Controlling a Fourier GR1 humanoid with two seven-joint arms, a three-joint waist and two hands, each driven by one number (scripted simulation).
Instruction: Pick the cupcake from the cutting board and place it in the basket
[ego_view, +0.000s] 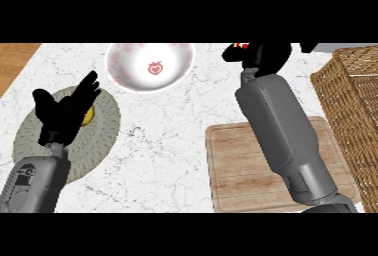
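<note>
The cutting board (251, 175) is seen nearest, bare where it shows and crossed by the right forearm. To the left, the left hand (65, 111) is held with fingers straight and spread apart, over a grey round mat (103, 131); a yellow object (88, 115) is glimpsed just beside its fingers. Farther off, the right hand (260, 56) is curled shut around something red and white, presumably the cupcake (241, 46), mostly hidden. The basket (354, 100) stands right of that hand, a white bowl (150, 65) to its left.
</note>
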